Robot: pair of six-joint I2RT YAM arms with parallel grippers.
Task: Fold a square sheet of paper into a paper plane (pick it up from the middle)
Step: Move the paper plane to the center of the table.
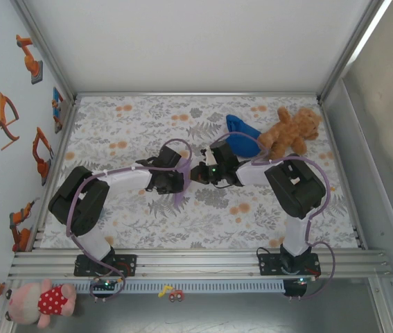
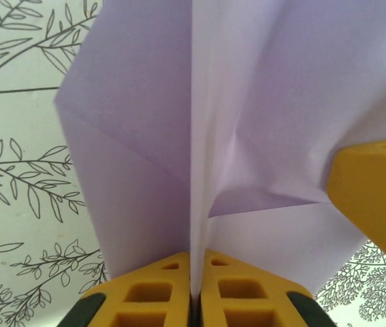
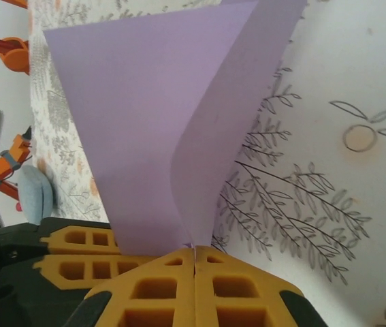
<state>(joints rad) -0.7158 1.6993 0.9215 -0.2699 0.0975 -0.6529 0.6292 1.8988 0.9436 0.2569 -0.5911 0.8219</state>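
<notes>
The lavender sheet of paper (image 2: 145,122) is folded along a centre crease with slanted flaps, a rough paper plane shape, and is held above the floral table cover. My left gripper (image 2: 196,272) is shut on the crease, its yellow fingers pinching the fold. My right gripper (image 3: 194,255) is shut on another edge of the same paper (image 3: 145,116). The two grippers meet tip to tip at the table's middle, left gripper (image 1: 182,179) and right gripper (image 1: 197,173). A right finger (image 2: 376,197) shows at the paper's edge in the left wrist view.
A deep blue cloth (image 1: 241,135) and a brown teddy bear (image 1: 290,132) lie at the back right. The floral table cover (image 1: 127,222) lies under both arms. A pink plush (image 1: 44,302) and a small toy (image 1: 172,295) sit in front of the rail.
</notes>
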